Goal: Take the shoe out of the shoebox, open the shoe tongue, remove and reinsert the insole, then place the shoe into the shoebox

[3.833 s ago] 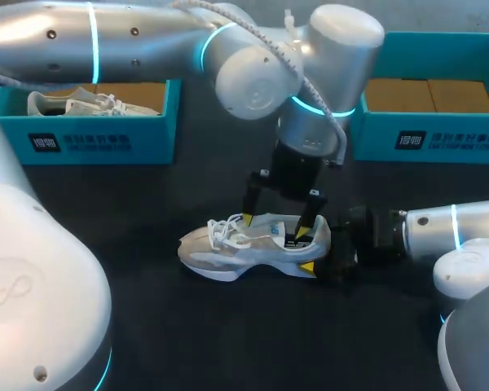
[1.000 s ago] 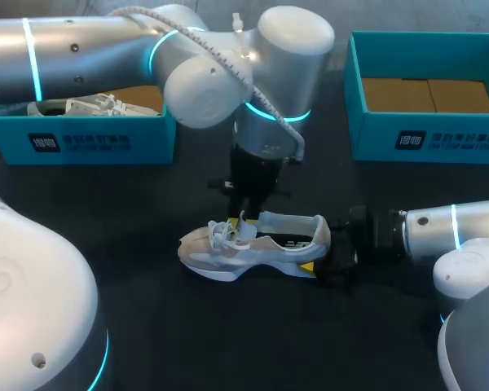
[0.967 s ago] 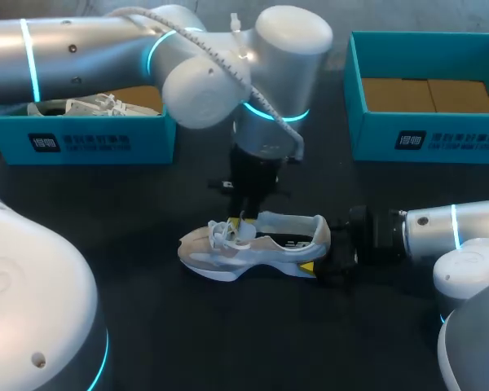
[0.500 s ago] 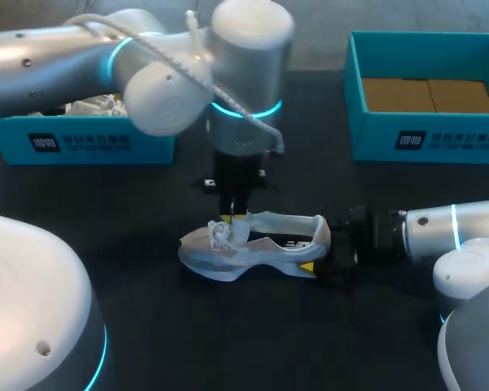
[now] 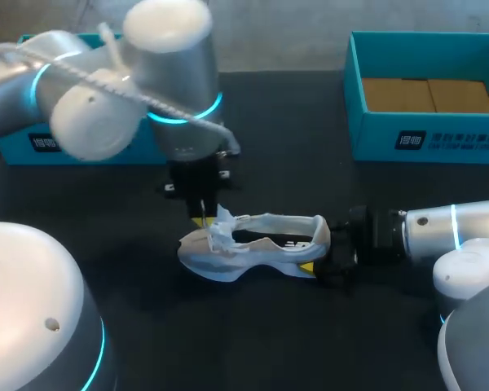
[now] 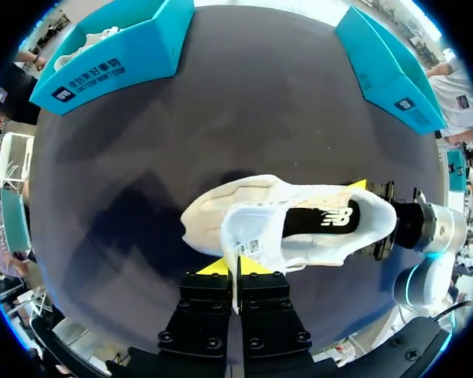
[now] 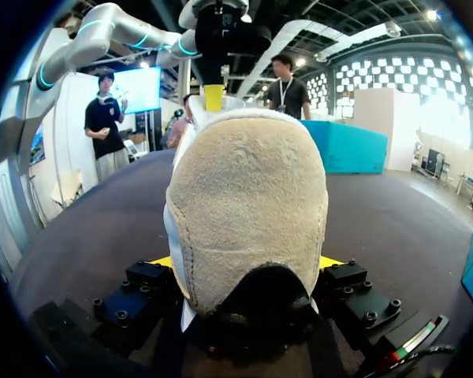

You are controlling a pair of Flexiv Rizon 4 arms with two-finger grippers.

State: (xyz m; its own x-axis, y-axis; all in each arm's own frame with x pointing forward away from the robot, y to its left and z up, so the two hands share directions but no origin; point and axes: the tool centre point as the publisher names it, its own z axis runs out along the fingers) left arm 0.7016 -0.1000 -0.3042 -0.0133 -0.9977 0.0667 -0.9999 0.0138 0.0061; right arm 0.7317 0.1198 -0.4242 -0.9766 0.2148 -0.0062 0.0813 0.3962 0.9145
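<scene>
White-and-grey mesh sneaker [image 5: 253, 244] lies on its sole mid black counter [image 5: 269, 342], toe toward my left arm, outside both boxes. White tongue [image 6: 252, 236] is folded forward over the laces, so the black insole [image 6: 323, 220] is exposed. Left end effector [image 6: 236, 266] is pinched closed on the tongue edge, above the toe end. Right end effector [image 7: 247, 264] clamps the suede heel from both sides, low on the counter. Teal cardboard shoebox [image 5: 424, 138] sits rear right, well apart; second teal shoebox [image 6: 102, 63] is rear left.
</scene>
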